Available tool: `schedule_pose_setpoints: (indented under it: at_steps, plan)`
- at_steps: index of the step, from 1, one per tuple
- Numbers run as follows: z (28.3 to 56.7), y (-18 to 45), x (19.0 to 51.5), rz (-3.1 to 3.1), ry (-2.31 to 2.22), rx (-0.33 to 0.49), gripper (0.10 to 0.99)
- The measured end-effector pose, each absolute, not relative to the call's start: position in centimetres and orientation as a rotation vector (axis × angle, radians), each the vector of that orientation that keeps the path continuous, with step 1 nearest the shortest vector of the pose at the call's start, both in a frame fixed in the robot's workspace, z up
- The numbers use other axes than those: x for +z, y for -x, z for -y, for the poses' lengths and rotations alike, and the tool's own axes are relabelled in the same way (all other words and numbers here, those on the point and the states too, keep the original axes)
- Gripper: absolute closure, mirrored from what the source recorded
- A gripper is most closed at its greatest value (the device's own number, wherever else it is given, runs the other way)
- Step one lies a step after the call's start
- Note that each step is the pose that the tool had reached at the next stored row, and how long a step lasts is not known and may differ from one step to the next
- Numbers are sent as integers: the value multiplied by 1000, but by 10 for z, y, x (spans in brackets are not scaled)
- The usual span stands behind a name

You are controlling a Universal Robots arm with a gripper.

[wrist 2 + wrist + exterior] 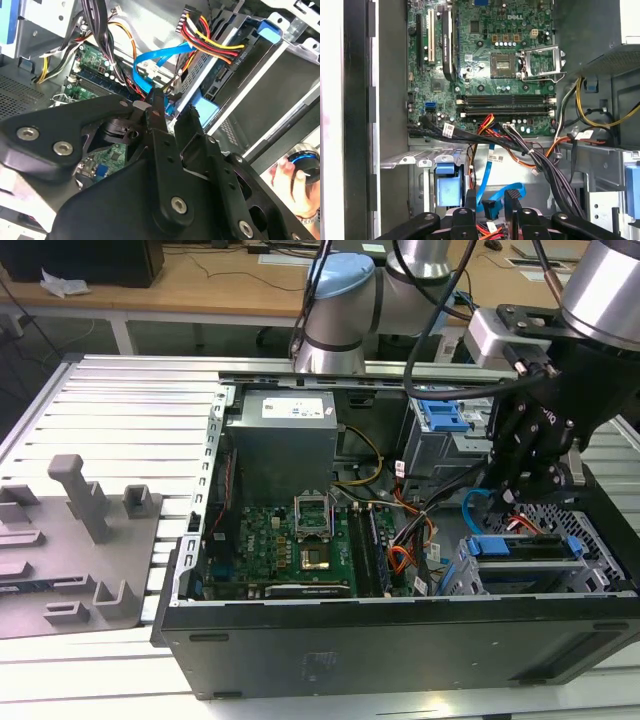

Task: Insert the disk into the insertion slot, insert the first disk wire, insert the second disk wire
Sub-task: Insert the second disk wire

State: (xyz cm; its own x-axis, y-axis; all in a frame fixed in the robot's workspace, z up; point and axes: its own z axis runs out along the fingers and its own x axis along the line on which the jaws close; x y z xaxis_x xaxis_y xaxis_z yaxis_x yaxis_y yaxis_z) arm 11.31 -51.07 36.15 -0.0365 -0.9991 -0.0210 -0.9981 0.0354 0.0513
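At the exterior view's lower right, the disk (520,546) lies seated in the slot (598,558), its rear facing up for cabling. The gripper (530,480) hangs just above, jaws parted astride the blue wire (483,182) connector, seemingly not clamping it.

Gripper (175,107): matt black metal. Insertion slot (600,538): perforated, bare silver-grey metal. Disk (522,547) carrier: smooth blue plastic. Table (130,410), at the case's (400,645) 9 o'clock: ribbed aluminium.
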Motion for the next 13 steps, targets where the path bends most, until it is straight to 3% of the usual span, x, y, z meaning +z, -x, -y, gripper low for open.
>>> schedule_pose_setpoints:
  at_steps: [2, 4, 6, 13]
  plan:
    - [511, -113, 361, 2241, -2171, -81, 725]
    - [511, -113, 361, 2237, -2175, -81, 871]
    - [511, -113, 361, 2234, -2177, -80, 922]
    - [511, -113, 361, 2224, -2188, -81, 925]
